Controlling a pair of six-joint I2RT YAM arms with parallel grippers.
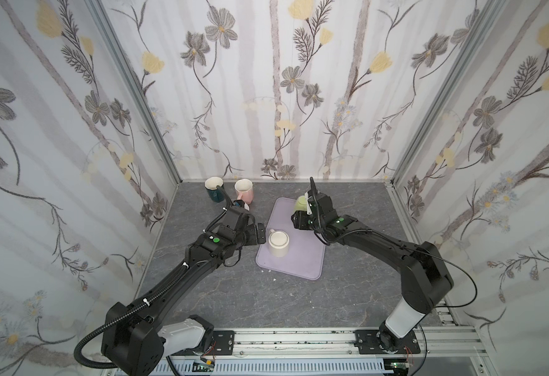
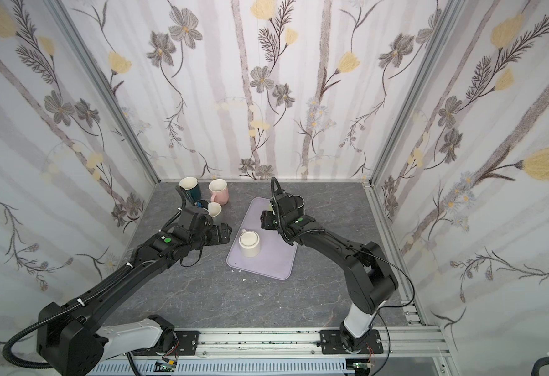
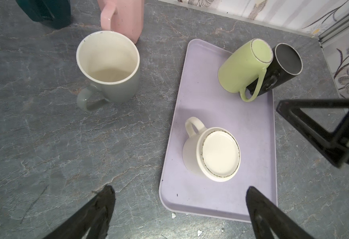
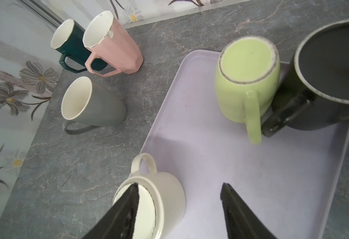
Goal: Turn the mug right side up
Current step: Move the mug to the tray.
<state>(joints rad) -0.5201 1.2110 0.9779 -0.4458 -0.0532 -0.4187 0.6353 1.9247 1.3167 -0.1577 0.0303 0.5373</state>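
Cream mug (image 1: 278,243): base up on lilac tray (image 1: 302,260), at its 9 o'clock side, handle toward 11 o'clock.
Green mug (image 1: 300,203): base up, at the tray's 12 o'clock end, touching black mug (image 2: 297,201) at its 3 o'clock.
My right claw (image 4: 179,186): jaws partly apart, nothing between them, over the tray between cream and green mugs.
My left claw (image 3: 179,189): wide, empty, at the cream mug's 9 o'clock.
Grey mug (image 3: 107,68), pink mug (image 1: 243,190), teal mug (image 1: 213,188): upright on the tabletop, 10 o'clock of the tray.

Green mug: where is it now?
Green mug sits upside down at the purple tray's far end, beside the black mug; clearest in left wrist view.
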